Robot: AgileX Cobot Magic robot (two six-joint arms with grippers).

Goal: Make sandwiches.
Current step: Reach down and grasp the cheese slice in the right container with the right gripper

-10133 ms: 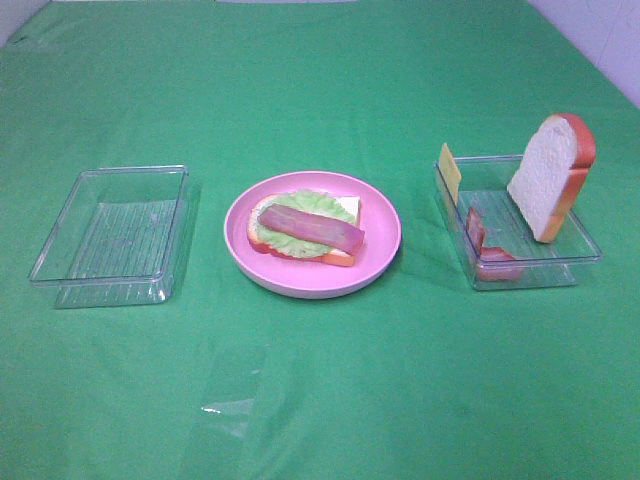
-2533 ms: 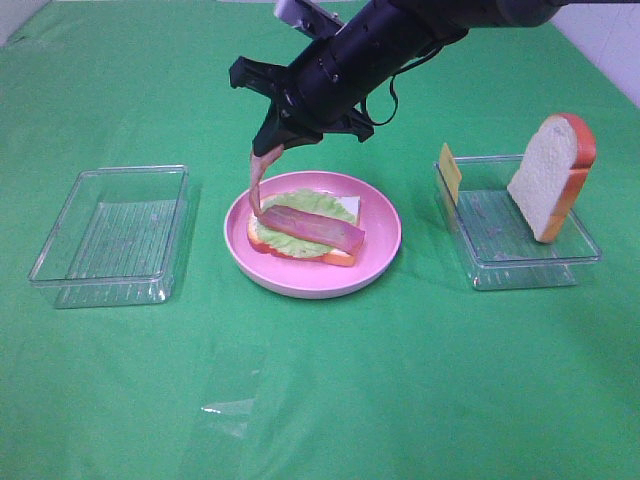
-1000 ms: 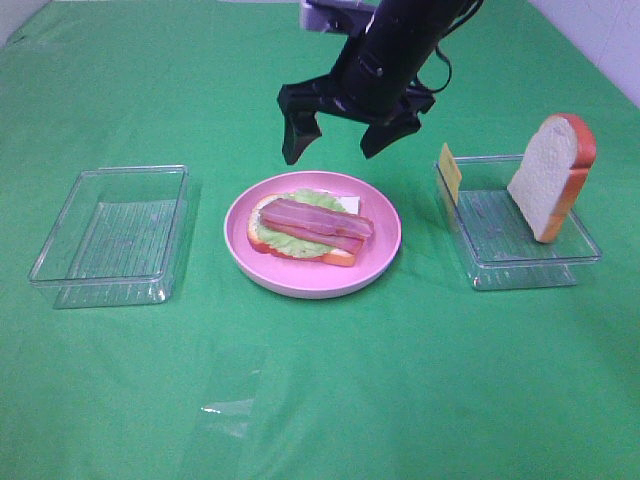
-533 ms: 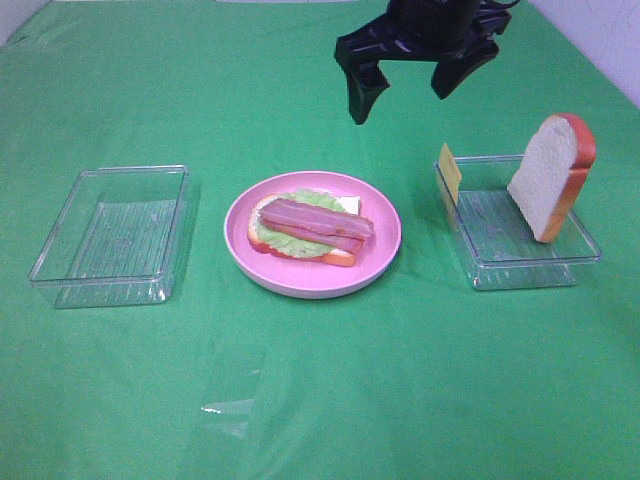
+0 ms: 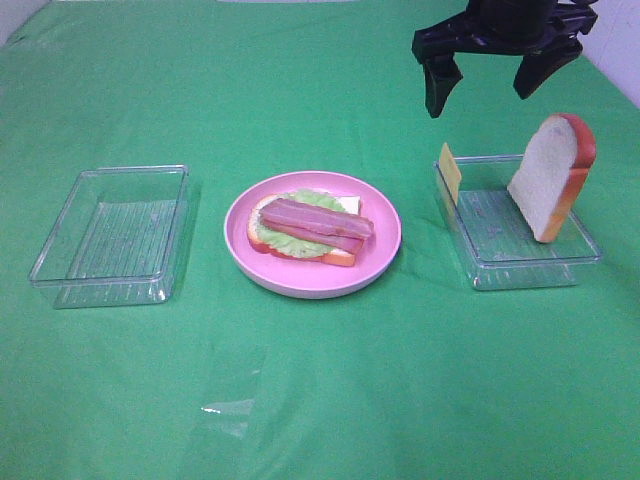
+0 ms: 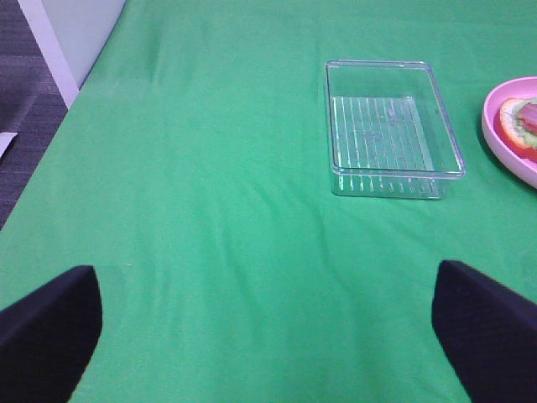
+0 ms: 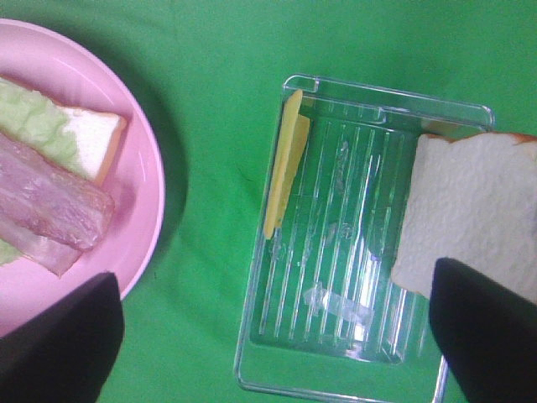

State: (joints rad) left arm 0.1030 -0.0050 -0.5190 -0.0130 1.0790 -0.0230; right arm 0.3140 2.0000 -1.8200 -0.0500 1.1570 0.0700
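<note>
R gripper [image 5: 478, 100] swung off the plate [image 5: 300, 282] to over the tray [image 5: 520, 272]; jaws apart, empty. 2nd bacon strip [image 5: 318, 218] now on sandwich [image 5: 290, 241], well aside of jaws. Cheese slice [image 5: 450, 172] below jaws, so prob your next pick. L gripper [image 6: 268, 336] jaws apart too.

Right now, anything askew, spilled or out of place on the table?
Nothing spilled or damaged. Two pieces sit oddly in the right tray: the bread slice stands tilted at its right side, and the cheese slice stands on edge along the wall nearest the plate.
</note>
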